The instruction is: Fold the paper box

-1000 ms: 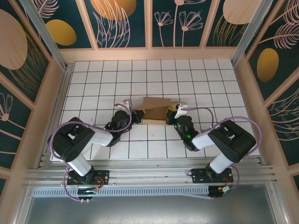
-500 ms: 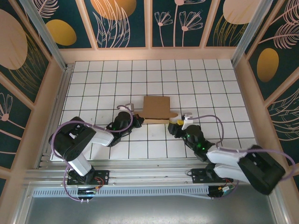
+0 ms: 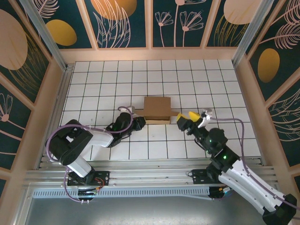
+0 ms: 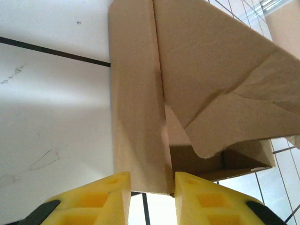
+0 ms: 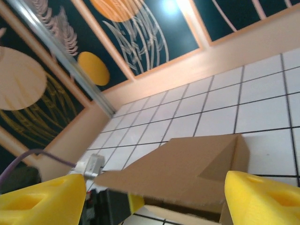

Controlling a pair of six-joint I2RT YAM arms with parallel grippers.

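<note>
Top view: the plain brown cardboard paper box point(image 3: 157, 108) lies as a small rectangle, still open at its near side, near the middle of the white, black-gridded tile table point(image 3: 93, 84), slightly toward its near half. A second ago it showed loose flaps splayed outward, with the right gripper point(image 3: 186, 117) pressed together at its right end. That gripper has since drawn back to the right and now stands just clear of the box, yellow fingers spread wide. The right-end flap still sticks out, unfolded.

The left gripper point(image 3: 139, 122) remains at the box's left near corner. In the left wrist view its yellow fingers point(image 4: 96, 199) are narrowly parted around the edge of a side wall. Whether they still pinch that wall cannot be told.

The same view shows an irregular flap lying over an end opening, with dark interior visible beneath (so this end looks not fully tucked). From the right wrist camera the top panel also appears to stand clearly open at its near edge. The task is therefore still well short of done.

Surroundings: peach-framed walls with teal botanical panels point(image 3: 126, 23) enclose the table. A purple cable point(image 3: 234, 123) loops beside the right arm. Nothing lies between either gripper and the box; only the left arm crowds its corner.
</note>
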